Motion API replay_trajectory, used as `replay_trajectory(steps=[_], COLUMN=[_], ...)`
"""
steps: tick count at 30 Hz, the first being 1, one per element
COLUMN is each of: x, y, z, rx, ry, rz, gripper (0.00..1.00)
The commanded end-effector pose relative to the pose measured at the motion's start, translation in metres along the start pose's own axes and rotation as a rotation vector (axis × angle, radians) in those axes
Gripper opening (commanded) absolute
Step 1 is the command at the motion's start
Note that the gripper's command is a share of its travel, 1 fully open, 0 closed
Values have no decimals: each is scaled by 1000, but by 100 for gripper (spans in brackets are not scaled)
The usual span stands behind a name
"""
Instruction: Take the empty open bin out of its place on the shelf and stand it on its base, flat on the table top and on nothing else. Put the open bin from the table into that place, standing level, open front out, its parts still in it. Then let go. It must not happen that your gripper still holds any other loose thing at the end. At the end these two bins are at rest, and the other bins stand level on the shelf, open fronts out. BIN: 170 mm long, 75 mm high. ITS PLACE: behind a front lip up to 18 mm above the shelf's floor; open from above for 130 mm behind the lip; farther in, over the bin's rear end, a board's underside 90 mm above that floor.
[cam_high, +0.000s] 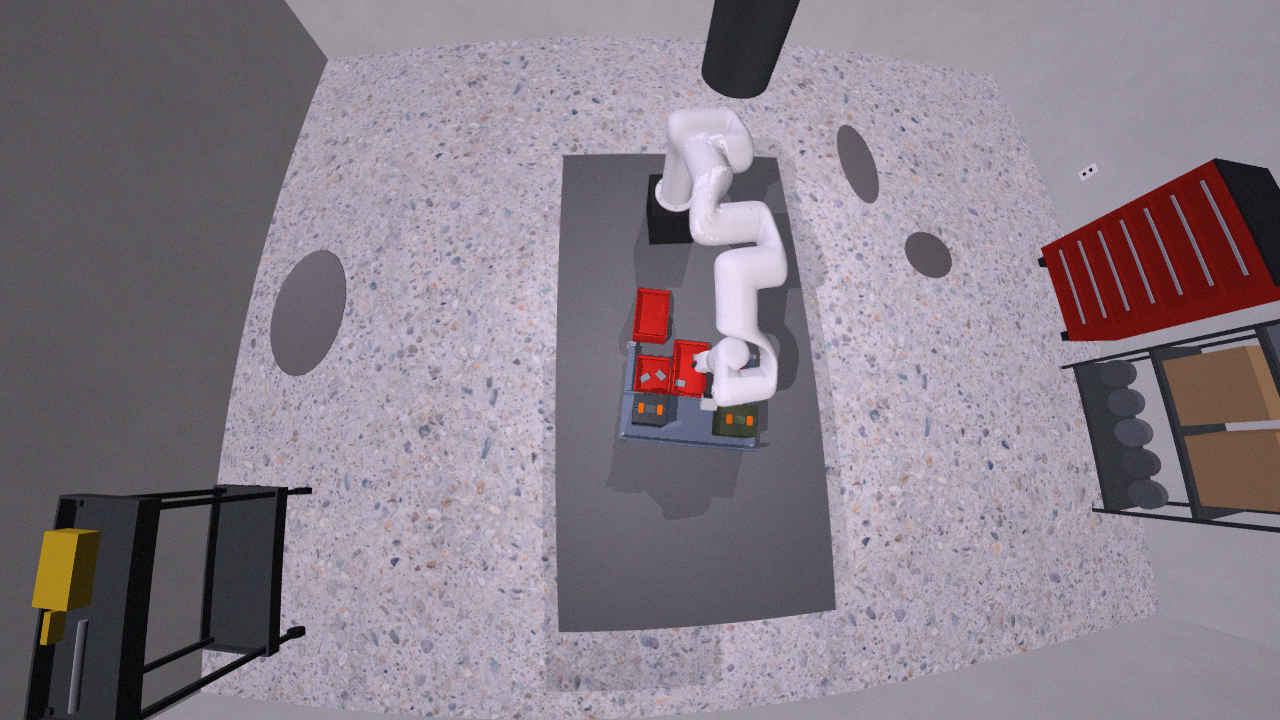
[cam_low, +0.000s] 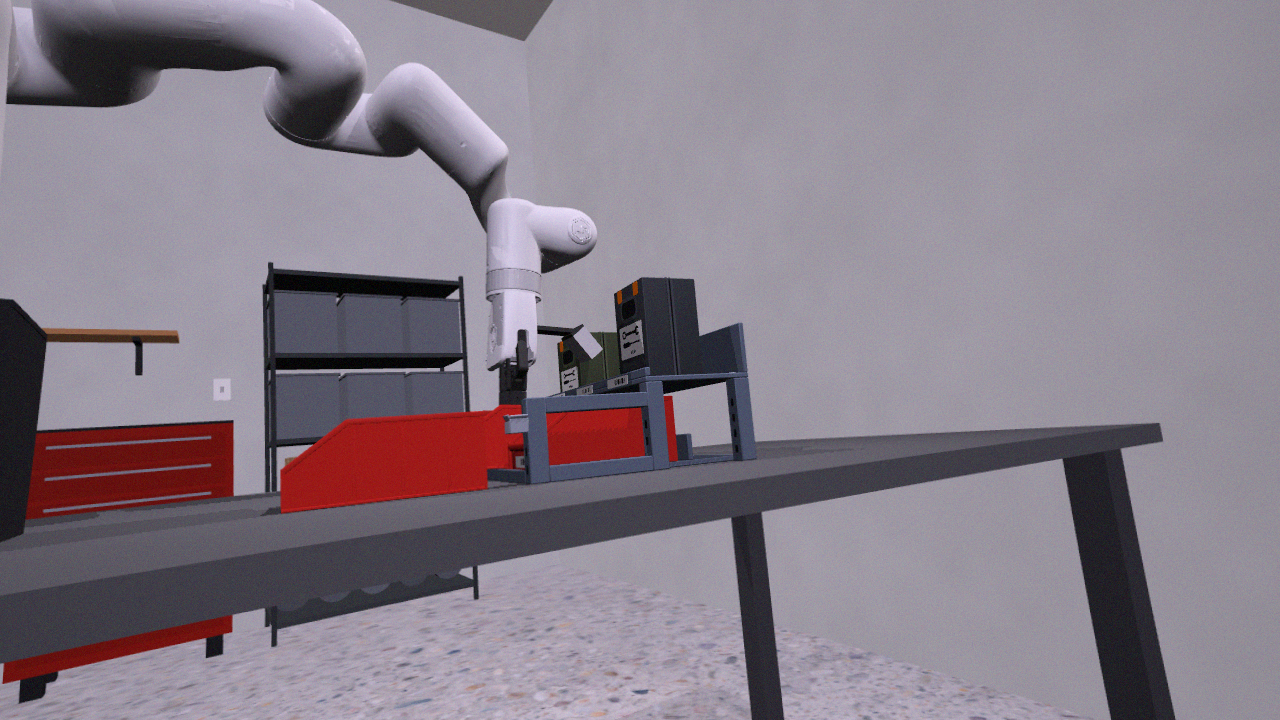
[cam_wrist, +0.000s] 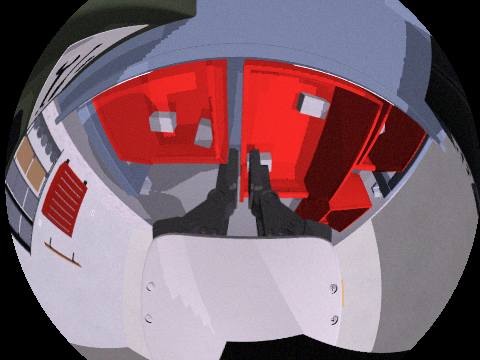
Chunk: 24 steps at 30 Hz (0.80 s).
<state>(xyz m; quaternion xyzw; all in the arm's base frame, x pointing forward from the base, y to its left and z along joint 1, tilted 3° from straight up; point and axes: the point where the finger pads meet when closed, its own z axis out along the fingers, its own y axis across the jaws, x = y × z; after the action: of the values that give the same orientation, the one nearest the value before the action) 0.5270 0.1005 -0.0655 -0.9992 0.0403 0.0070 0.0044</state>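
An empty red bin (cam_high: 653, 315) stands on the table in front of the blue-grey shelf (cam_high: 689, 420). Red bins with grey parts sit side by side on the shelf's lower level: one at the left (cam_high: 653, 374) and one in the middle (cam_high: 691, 367). In the wrist view another red bin with parts (cam_wrist: 167, 116) lies beside the middle one (cam_wrist: 287, 127). My gripper (cam_wrist: 243, 161) reaches down at the upright wall between these two bins. Its fingers stand slightly apart on either side of that wall, and I see no grip on it. In the side view the gripper (cam_low: 512, 386) dips behind the bin's rim.
A dark grey box (cam_low: 648, 322) and a green box stand on the shelf's upper board, close behind my wrist. The arm's base block (cam_high: 669, 214) is at the table's far end. The shelf's front posts (cam_low: 537, 438) frame the bins.
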Motion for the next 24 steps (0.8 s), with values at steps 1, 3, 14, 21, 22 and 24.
replay_trajectory(steps=[1,3,14,21,22,24], x=[1,1,0,-1,-1,-2], y=[0,0,0,0,0,0], z=[-9,-12,-27,-40,-42,-46], rx=[1,1,1,1,1,1], ry=[4,4,4,4,4,4], rz=[0,0,0,0,0,0], gripper=[10,10,10,10,10,10])
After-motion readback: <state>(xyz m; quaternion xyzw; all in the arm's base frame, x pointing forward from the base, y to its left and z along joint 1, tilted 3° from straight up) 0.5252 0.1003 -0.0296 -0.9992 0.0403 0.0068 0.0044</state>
